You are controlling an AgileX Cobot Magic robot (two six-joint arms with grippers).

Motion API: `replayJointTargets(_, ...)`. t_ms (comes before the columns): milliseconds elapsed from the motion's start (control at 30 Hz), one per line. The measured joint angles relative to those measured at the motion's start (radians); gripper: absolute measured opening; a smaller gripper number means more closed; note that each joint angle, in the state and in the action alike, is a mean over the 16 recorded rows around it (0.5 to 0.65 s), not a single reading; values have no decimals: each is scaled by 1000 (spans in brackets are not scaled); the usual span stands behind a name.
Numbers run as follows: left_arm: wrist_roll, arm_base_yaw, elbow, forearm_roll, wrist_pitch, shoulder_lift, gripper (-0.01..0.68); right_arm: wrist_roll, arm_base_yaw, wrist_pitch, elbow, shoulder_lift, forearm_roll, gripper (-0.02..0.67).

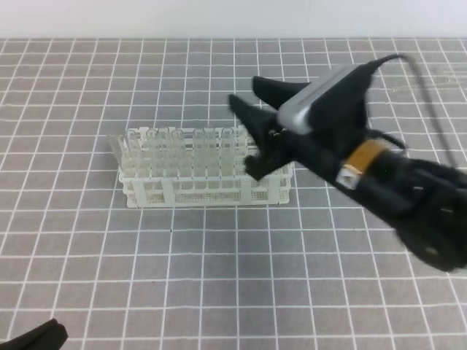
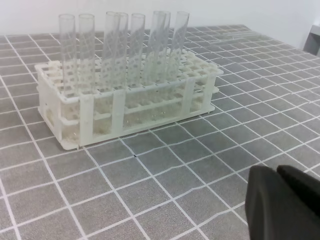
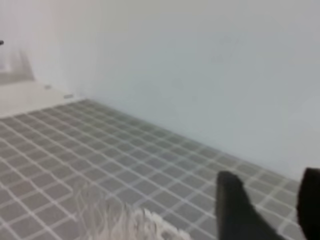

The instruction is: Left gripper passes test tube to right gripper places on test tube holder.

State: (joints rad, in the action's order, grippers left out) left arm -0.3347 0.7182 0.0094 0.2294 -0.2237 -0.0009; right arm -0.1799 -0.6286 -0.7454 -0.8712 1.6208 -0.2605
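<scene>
The right gripper (image 1: 248,106), fingers spread and empty, hovers over the rack (image 1: 208,191) at centre frame. The tubes (image 2: 120,50) stand in the rack. A low sweep could topple them; the left gripper (image 2: 280,200), lower left, has its fingers pressed together.

A grey mat (image 1: 219,292) (white grid lines) meets a pale wall (image 3: 200,60).

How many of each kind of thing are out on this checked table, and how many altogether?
Clear test tubes standing in the rack: 8, as far as the left wrist view shows
White test tube holder: 1
Black grippers: 2, the right gripper above the rack's end and the left gripper low over the table
Total: 11
</scene>
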Motion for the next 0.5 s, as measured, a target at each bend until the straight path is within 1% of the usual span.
replayJointTargets(200,0,0,0,0,-1,0,-1,-6,0,182,140,-291,-3,120)
replayJointTargets(300,0,0,0,0,-1,0,-1,-18,0,278,217,-450,-2,55)
replayJointTargets(400,0,0,2,0,1,1,-1,-57,0,375,294,-605,0,11)
replayJointTargets(500,0,-1,3,0,3,2,-1,-110,0,465,371,-747,2,-6)
